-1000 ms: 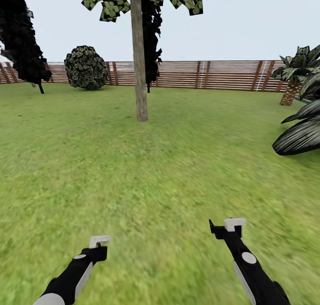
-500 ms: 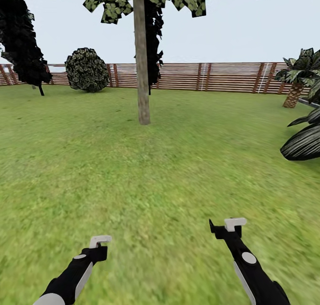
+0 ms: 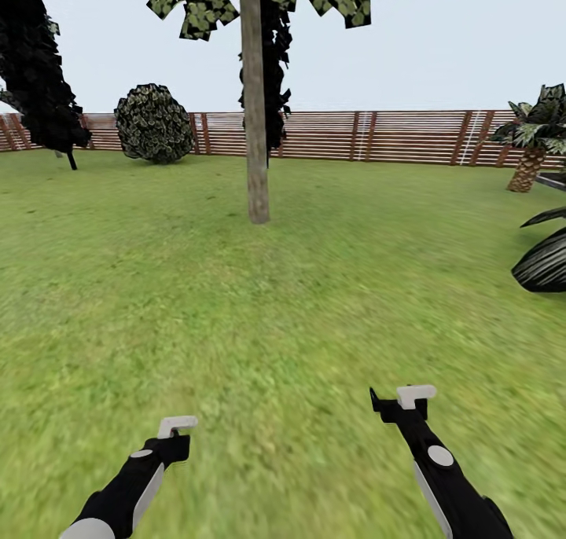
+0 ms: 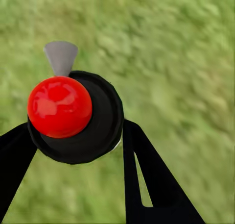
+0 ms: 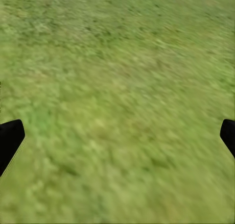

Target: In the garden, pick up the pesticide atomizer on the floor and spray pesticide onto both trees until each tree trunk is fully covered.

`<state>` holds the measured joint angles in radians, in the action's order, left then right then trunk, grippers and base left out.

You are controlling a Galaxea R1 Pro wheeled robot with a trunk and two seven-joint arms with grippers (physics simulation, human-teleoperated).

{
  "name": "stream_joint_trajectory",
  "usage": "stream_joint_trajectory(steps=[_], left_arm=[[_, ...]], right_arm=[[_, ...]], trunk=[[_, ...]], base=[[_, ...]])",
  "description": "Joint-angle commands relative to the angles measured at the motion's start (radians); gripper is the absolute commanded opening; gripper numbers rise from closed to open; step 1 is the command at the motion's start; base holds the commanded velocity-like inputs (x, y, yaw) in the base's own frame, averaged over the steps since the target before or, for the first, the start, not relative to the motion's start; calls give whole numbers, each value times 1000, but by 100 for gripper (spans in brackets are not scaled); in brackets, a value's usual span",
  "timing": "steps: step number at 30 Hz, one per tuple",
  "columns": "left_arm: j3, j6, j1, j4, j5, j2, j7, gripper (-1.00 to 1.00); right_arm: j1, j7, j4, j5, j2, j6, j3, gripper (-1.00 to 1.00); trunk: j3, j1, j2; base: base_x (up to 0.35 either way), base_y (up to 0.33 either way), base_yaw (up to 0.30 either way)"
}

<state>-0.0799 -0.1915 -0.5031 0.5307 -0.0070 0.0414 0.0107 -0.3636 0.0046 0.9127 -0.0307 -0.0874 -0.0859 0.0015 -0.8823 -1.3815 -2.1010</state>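
My left gripper is shut on the pesticide atomizer, a black round bottle seen end-on with a red knob and a grey nozzle. In the head view the left gripper hangs low over the grass floor. To its right, my right gripper also hangs low. The right wrist view shows that gripper open, with only grass between its fingers. One tree stands ahead, and its slender grey-brown trunk rises into jagged green foliage. It is several metres beyond both grippers.
A brown slat fence closes the lawn at the back. A round bush and a black-leaved tree stand at the back left. A small palm and a dark-leaved plant are at the right edge.
The whole head view has shifted: the trunk now sits lower and further right, and the right-hand plants have slid toward the edge, so the camera moved. Both arms keep their pose.
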Motion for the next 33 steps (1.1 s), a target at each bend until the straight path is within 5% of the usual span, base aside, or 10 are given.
stream_joint_trajectory(steps=[1,33], left_arm=[[0,1,0,0,0,0,0,-100],[0,1,0,0,-1,0,0,-100]], right_arm=[[0,0,0,0,0,0,0,100],[0,0,0,0,0,0,0,100]], trunk=[[0,0,0],[0,0,0]], base=[[307,169,0],[307,168,0]])
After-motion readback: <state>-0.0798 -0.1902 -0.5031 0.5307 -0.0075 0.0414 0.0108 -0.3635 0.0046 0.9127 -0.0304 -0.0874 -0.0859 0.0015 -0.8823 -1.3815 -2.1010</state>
